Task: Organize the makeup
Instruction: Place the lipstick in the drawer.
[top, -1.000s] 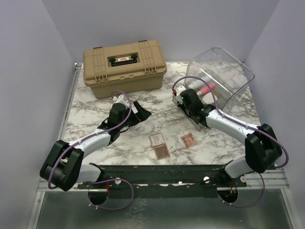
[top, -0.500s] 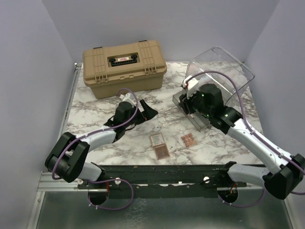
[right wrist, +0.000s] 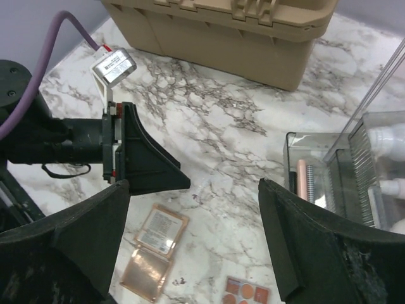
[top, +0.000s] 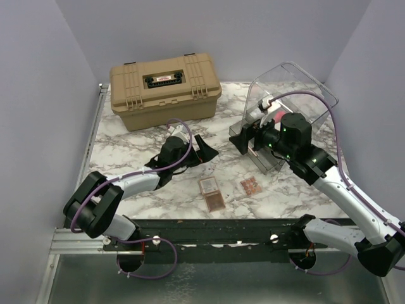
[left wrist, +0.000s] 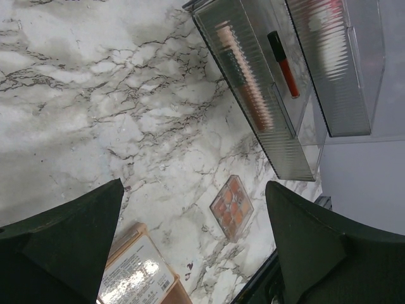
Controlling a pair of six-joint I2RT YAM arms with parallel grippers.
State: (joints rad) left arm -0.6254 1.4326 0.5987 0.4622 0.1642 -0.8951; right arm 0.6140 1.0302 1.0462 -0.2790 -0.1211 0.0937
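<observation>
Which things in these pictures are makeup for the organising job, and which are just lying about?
Makeup for the job:
- open palette
- small eyeshadow palette
- red pencil, in a drawer
- pink tube, in a drawer

Not makeup:
- tan case
- clear bin, storage only

We could read no text anywhere. The label on the tan hard case (top: 163, 78), the white tag (right wrist: 114, 65) on the left wrist and the sticker on the eyeshadow palette (right wrist: 162, 230) carried print too small to make out.
</observation>
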